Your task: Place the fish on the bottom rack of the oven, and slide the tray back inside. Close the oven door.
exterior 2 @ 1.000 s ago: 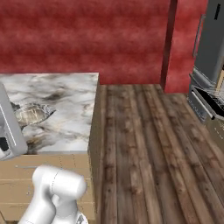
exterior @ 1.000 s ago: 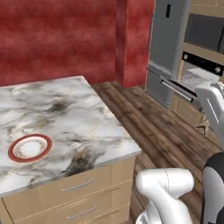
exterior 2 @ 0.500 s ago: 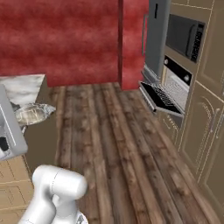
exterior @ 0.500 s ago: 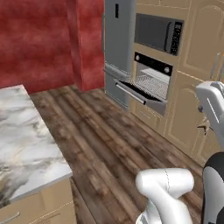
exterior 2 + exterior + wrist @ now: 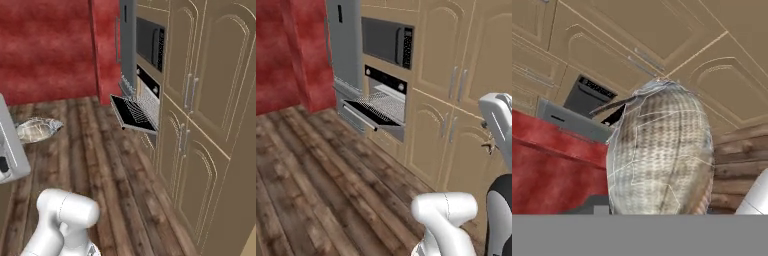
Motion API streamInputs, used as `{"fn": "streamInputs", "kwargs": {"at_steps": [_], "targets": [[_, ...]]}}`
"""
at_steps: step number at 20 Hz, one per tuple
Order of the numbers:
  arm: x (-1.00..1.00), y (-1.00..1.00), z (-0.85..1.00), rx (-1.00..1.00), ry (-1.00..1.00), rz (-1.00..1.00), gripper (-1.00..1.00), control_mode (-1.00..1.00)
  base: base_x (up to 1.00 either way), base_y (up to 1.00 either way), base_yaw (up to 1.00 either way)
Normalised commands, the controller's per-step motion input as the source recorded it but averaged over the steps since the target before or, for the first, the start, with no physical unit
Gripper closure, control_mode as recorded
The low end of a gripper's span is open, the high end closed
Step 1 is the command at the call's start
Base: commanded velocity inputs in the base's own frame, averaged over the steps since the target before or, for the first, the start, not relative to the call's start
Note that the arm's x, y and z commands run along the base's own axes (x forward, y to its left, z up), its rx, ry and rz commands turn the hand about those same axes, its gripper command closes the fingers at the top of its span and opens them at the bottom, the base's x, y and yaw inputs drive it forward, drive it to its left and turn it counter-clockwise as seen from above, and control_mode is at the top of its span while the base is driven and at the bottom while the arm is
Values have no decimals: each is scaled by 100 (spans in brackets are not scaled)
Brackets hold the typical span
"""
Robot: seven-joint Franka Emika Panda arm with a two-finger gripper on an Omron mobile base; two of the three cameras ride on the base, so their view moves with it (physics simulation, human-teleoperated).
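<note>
The small pale grey-silver fish [image 5: 659, 150] sits right against the claw, its scaled flank swelling up from between the fingers in the hand view and hiding them (the tips themselves cannot be made out behind it). In the right base view the same fish [image 5: 38, 129] hangs out sideways from the white arm, well above the floor and touching nothing else, so the claw is judged to be clamped narrowly on the fish, carrying it clear of any surface while the base brings it toward the appliances.

Below the claw lies the brown wood-plank floor [image 5: 95, 150], a bare stretch between the robot and the wall of tan panelled cabinets [image 5: 456, 100].

Well ahead of the claw, across that floor, stands the built-in black-and-steel wall oven [image 5: 387, 82]. Its wide dark glass oven door [image 5: 368, 116] is dropped down flat, and the flat silver wire-grid bottom rack [image 5: 383, 102] is drawn out over it, seemingly so that the fish can be lowered onto it from above without reaching into the cavity. From the right base view the open door [image 5: 131, 114] juts out from the cabinet line toward the floor.

Beyond and above the oven sits the dark microwave [image 5: 387, 41], and farther still the tall grey fridge [image 5: 345, 42] beside the red wall [image 5: 286, 55]. The placing, sliding in and closing all remain to be done.
</note>
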Motion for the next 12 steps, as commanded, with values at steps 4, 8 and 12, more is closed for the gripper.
{"fn": "streamInputs", "kwargs": {"at_steps": [4,8,12], "targets": [[0,0,0,0,0,0,100,100,92,-37,-14],[0,0,0,0,0,0,100,100,100,0,-5],[0,0,0,0,0,0,100,100,100,6,-4]]}}
